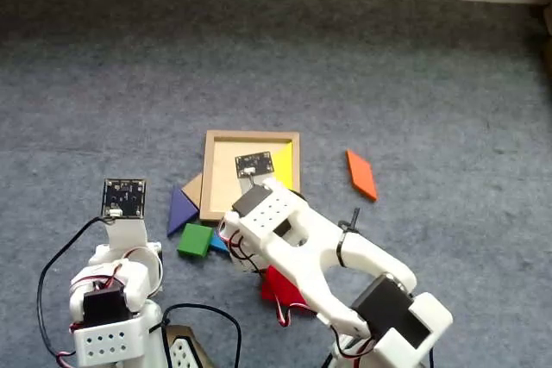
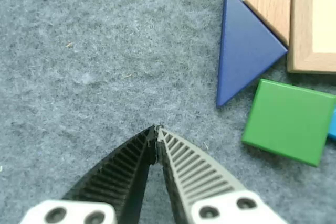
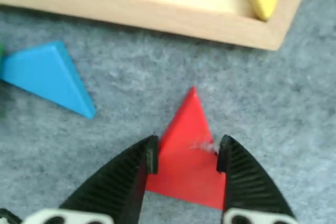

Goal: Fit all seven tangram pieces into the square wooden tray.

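From above, the tray (image 1: 208, 180) lies on the carpet (image 1: 388, 66) with a yellow piece (image 1: 284, 165) against its right wall. An orange piece (image 1: 361, 174) lies apart to the right. The right arm (image 1: 319, 252) stretches over the red triangle (image 1: 280, 286), just short of the tray's near rim.

At the left wrist, the left claw (image 2: 156, 132) is closed tip to tip on nothing, over bare carpet. The navy triangle (image 2: 244, 48) lies ahead and to the right of it, the green square (image 2: 289, 120) to its right. The wooden triangle (image 2: 273, 3) lies beside the tray.

At the right wrist, the right claw (image 3: 186, 153) is apart, one finger on each side of the red triangle, whose tip points at the tray. A blue triangle (image 3: 47, 74) lies near.
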Controlling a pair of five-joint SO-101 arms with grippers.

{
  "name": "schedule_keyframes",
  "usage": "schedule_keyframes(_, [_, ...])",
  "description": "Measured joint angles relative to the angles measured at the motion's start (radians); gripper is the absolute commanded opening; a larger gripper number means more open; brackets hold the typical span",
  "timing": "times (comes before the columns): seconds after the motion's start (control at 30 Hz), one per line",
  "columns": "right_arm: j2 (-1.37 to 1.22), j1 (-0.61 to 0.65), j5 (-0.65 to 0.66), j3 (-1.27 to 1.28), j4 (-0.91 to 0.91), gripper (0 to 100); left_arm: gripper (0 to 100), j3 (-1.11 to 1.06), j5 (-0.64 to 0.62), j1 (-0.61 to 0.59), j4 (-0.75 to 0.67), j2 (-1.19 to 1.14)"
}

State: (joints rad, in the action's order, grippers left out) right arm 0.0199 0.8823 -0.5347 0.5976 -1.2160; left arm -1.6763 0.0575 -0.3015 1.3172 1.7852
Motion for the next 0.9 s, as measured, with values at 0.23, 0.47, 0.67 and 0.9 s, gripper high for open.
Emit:
schedule_keyframes(0.23, [0.000, 0.069, 0.041, -0.069, -0.066, 30.1, 3, 0.000, 0.000, 0.000, 0.000, 0.000])
schedule_keyframes(0.47, [0.000, 0.129, 0.032, -0.069, -0.066, 30.1, 3, 0.000, 0.000, 0.000, 0.000, 0.000])
schedule_keyframes(0.67, [-0.002, 0.158, 0.032, -0.032, -0.066, 30.1, 3, 0.000, 0.000, 0.000, 0.000, 0.000])
schedule_keyframes(0.9, [0.064, 0.164, 0.032, -0.003, -0.041, 30.1, 3, 0.000, 0.000, 0.000, 0.000, 0.000])
